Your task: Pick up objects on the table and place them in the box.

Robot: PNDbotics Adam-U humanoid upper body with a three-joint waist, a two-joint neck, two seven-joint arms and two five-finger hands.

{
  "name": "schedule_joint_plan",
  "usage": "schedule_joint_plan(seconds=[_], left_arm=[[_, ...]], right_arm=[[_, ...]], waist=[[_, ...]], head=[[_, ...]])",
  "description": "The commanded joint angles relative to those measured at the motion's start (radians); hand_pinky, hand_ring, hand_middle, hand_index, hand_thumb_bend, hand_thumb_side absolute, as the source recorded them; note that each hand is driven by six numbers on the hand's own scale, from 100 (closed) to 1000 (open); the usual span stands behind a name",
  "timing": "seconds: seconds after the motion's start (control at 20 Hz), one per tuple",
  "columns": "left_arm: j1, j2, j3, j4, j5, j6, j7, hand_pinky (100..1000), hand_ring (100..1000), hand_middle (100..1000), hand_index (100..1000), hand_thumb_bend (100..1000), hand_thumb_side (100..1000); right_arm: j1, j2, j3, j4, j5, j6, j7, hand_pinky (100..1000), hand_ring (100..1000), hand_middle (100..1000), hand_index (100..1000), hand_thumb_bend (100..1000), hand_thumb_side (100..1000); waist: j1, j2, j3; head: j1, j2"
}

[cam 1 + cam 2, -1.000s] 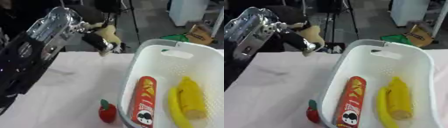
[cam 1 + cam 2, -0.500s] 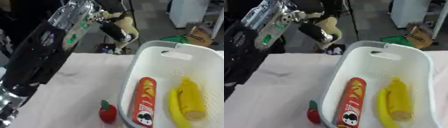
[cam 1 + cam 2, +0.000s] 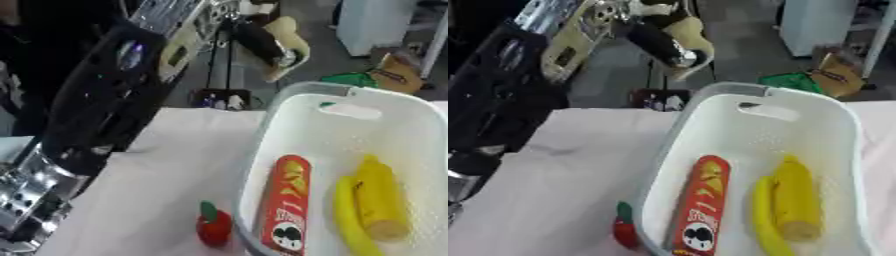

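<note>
My left hand (image 3: pixel 255 41) is raised beyond the far left corner of the white basket (image 3: pixel 354 96), its black fingers curled round a cream-coloured object (image 3: pixel 291 46). My left arm (image 3: pixel 105 115) stretches up the left side of the view. Inside the basket lie a red chips can (image 3: pixel 284 200), a yellow bottle (image 3: pixel 382 197) and a banana (image 3: pixel 348 227). A small red fruit with a green stem (image 3: pixel 214 228) sits on the table against the basket's near left wall. My right hand does not show.
A pale cloth covers the table (image 3: pixel 166 170). Past the far edge there is floor with a green thing (image 3: pixel 350 80), a cardboard box (image 3: pixel 402 75) and a white cabinet (image 3: pixel 372 25).
My left arm has swung right and upward, carrying the cream object from over the table's far left towards the basket's far corner.
</note>
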Motion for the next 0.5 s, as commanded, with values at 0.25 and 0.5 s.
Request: schedule_joint_plan(seconds=[0.25,0.5], left_arm=[[-0.042,-0.035,-0.011,0.038,0.020,-0.003,0.000,480,521,476,589,411,883],[-0.040,-0.074,-0.028,0.050,0.091,0.012,0.000,506,541,496,625,421,883]], right_arm=[[-0.009,-0.027,0.000,-0.017,-0.013,0.001,0.004,683,564,439,628,100,595],[-0.012,-0.027,0.002,-0.017,-0.017,0.001,0.006,683,564,439,628,100,596]], waist=[[0.000,-0.020,-0.007],[0.003,-0.017,-0.016]], head=[[0.002,-0.017],[0.002,-0.022]])
